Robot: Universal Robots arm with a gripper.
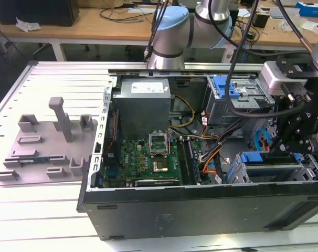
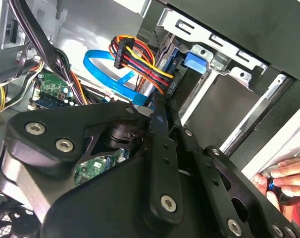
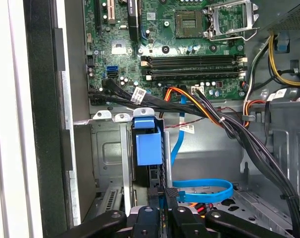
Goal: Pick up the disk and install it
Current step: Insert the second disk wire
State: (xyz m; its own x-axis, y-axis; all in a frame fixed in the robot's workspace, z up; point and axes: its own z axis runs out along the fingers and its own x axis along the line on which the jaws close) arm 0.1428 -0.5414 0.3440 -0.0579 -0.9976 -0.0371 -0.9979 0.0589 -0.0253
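Observation:
The disk [image 3: 148, 145] stands edge-on in the metal drive cage [image 3: 106, 148] at the front corner of the open computer case [image 1: 201, 207]. Its bright blue carrier frame shows in both wrist views, and a blue strip of it [image 1: 266, 157] shows in the exterior view. My gripper [image 3: 166, 194] reaches down into the cage, its black fingers [image 2: 162, 148] closed on the disk's near end. In the exterior view the gripper [image 1: 287, 149] hangs over the cage at the case's right side. Most of the disk's body is hidden by the cage and the fingers.
A light-blue data cable [image 3: 202, 191] and a bundle of red, orange and black wires [image 2: 140, 62] run close beside the cage. The green motherboard [image 1: 148, 157] and grey power supply [image 1: 143, 102] fill the case's left half in the exterior view. A person's hand [image 2: 286, 178] rests at the case's edge. A grey fixture [image 1: 46, 144] lies outside.

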